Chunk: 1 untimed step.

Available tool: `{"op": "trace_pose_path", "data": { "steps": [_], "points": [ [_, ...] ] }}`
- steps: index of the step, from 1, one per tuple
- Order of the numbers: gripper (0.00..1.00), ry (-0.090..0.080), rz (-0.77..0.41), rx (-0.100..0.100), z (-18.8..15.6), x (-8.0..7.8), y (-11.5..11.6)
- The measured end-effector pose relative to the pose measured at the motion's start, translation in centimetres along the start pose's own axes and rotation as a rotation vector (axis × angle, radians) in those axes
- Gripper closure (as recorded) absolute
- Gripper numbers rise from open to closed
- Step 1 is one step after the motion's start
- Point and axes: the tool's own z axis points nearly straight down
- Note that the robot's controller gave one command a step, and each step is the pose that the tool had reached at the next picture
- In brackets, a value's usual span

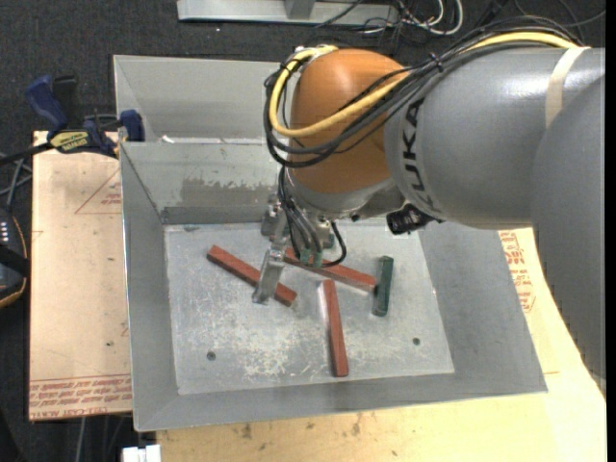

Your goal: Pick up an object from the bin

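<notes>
Grey metal bin (144, 258). Gripper (265, 291), low at mid-floor; spread or closed, cannot tell. Red-brown flat wooden stick (231, 263), directly beneath the gripper tip, long axis upper left to lower right; a grasp likely goes across its width. Dark green short stick (383, 287), apart to the right.

Thick silver-grey arm (510, 133) with black KUKA lettering (413, 150); glossy orange dome cover (337, 133) at the wrist, looped by yellow and black cables (276, 94); slim metal gripper (267, 287).
</notes>
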Motion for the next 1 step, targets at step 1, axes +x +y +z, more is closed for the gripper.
{"op": "trace_pose_path", "data": {
  "steps": [1],
  "points": [
    [0.00, 0.000, 0.000, 0.000, 0.00, 0.00, 0.00]
  ]
}}
